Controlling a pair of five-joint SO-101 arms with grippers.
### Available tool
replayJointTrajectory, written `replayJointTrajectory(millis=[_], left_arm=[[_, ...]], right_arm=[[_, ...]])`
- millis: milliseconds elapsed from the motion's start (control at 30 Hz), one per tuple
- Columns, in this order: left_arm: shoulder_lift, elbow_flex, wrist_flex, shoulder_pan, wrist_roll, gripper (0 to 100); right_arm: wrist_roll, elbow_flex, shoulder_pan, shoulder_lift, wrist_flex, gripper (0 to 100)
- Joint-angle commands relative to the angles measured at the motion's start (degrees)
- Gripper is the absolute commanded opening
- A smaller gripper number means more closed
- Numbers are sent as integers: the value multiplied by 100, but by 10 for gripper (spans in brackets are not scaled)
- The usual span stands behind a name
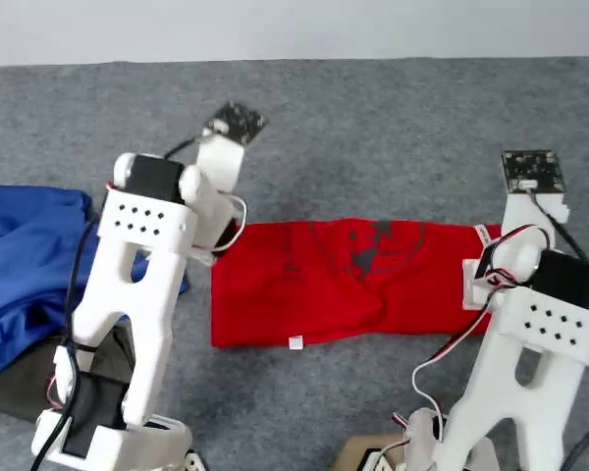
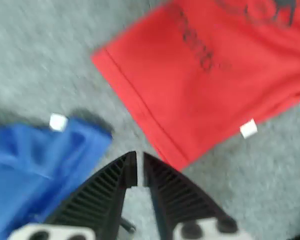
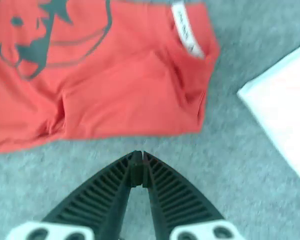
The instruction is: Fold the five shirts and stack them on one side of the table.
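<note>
Red shirt (image 1: 353, 280): long axis L-R, neck label (image 1: 482, 234) at right end.

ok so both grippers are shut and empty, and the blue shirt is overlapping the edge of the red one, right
Not quite. The blue shirt does not overlap the red shirt: the left wrist view shows a strip of bare grey table between them. The rest holds: the left gripper and the right gripper are both shut and empty.
</note>
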Motion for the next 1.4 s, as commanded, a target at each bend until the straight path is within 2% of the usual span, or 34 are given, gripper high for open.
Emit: replayJointTrajectory(millis=[0, 167, 567, 900, 1033, 1233, 1367], left_arm=[[237, 171, 114, -202, 237, 134], [1196, 75, 105, -387, 589, 197], [2945, -1051, -132, -519, 589, 202], [4457, -1508, -176, -519, 589, 198], [4879, -1508, -299, -404, 589, 148], [4976, -1516, -334, -70, 554, 15], [4976, -1684, -132, 35, 554, 6]], right_arm=[[-53, -290, 4, -233, 259, 18], [-70, -290, 4, -391, 462, 17], [-70, -290, 4, -1059, 716, 17], [-53, -290, 4, -1367, 866, 18], [-53, -316, 4, -1376, 866, 17], [-53, -316, 4, -1411, 866, 17], [-44, -316, 4, -1508, 866, 17]])
